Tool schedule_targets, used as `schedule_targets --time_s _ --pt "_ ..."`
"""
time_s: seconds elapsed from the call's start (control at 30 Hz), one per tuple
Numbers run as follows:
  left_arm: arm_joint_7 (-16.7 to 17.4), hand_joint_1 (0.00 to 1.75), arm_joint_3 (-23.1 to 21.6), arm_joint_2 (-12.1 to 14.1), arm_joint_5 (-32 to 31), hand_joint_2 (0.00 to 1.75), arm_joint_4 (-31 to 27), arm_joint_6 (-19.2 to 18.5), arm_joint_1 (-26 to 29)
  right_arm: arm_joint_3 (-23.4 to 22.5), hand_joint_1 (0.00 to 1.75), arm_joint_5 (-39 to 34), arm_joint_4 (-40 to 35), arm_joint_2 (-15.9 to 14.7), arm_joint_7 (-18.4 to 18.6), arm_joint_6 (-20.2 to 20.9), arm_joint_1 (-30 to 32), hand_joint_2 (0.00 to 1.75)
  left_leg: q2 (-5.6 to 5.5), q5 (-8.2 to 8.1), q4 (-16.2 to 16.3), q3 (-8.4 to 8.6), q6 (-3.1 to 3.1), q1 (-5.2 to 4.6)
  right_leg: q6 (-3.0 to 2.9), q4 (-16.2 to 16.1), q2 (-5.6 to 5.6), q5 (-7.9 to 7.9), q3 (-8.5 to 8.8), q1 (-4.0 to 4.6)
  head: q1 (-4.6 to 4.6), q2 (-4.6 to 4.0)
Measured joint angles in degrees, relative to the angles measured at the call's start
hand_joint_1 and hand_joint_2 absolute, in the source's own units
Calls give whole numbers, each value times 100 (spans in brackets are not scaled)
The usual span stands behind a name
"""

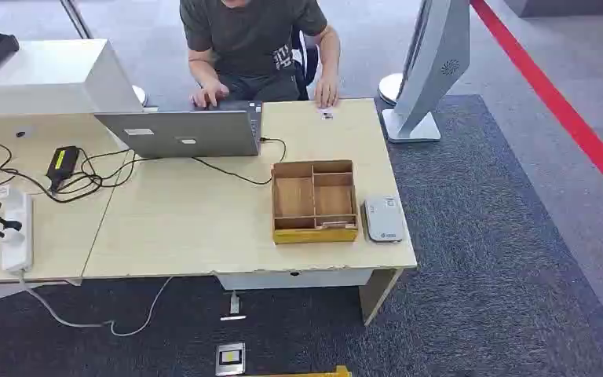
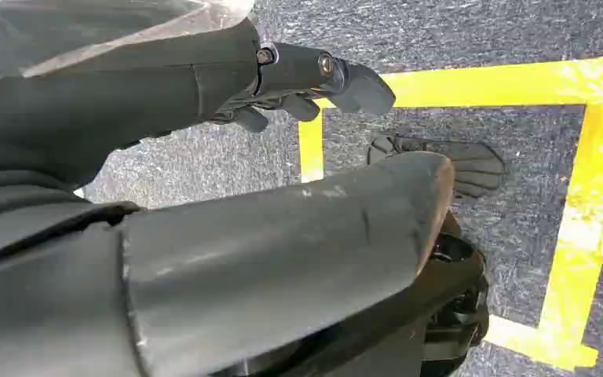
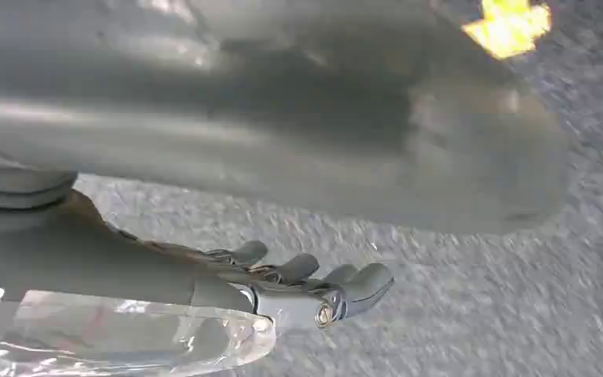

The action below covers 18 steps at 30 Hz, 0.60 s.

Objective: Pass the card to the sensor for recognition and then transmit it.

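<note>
A wooden divided tray stands on the right part of the pale desk. In its narrow front compartment lies a thin pale card. Just right of the tray, near the desk's right edge, sits the flat grey-white sensor. My left hand hangs beside my body over the carpet, fingers loosely apart and holding nothing. My right hand hangs the same way, also with nothing in it.
A person sits at the far side with hands at a grey laptop; a small tag lies by one hand. Cables, a black adapter and a white power strip cover the left desk. A white stand is at the far right.
</note>
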Motion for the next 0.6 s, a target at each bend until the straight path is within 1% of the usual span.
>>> schedule_targets --time_s 0.17,0.27,0.33,0.43,0.53,0.57,0.6 --pt "28 0 0 0 7 0 0 -11 0 -81 0 -7 2 -383 -302 26 -31 0 0 0 0 -1 1 -2 0 0 0 0 0 -2 0 0" --pt "28 0 0 0 11 0 0 -33 2 -118 0 0 2 -635 -420 92 -69 0 -1 -1 0 -7 1 -3 0 0 0 0 1 -3 0 0" --pt "33 0 0 -2 41 0 0 -11 1 -149 0 54 -2 -833 -389 129 -166 0 -1 -1 0 -7 2 -7 1 1 0 1 0 -8 0 0" --pt "24 0 0 -4 105 0 0 9 1 -192 0 190 -2 -1153 -238 153 -381 0 1 1 1 -6 4 -8 7 0 0 5 0 -9 0 0" --pt "22 0 0 -2 105 0 0 9 2 -234 0 413 -22 -1455 -204 153 -659 0 1 4 2 -8 8 -11 10 0 0 8 1 -12 2 0" --pt "20 0 0 -4 105 0 0 11 1 -238 0 504 -35 -1565 -156 153 -763 175 2 5 2 -7 10 -13 14 0 0 10 -1 -15 2 0" --pt "7 0 0 -4 105 0 0 11 1 -247 0 573 -51 -1640 -140 155 -863 175 2 9 2 -6 15 -15 14 1 0 10 -1 -16 2 0"
